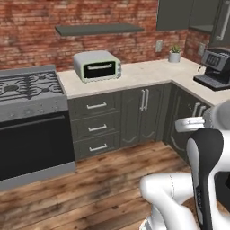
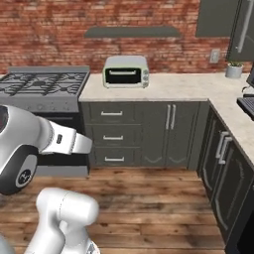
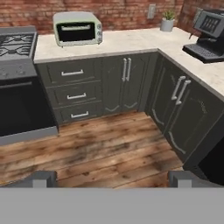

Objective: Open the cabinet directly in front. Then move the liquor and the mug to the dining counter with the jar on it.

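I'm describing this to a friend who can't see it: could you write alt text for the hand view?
Two dark fingertips of an open gripper frame a kitchen corner seen from above a wood floor. Dark grey base cabinets carry a beige worktop with a pale toaster oven, a small potted plant and a coffee machine; a gas stove stands left.

Brick wall (image 1: 188,13) cut off by top edge. Coffee machine (image 2: 248,94) clipped at right edge. Stove (image 3: 15,48) cropped left.
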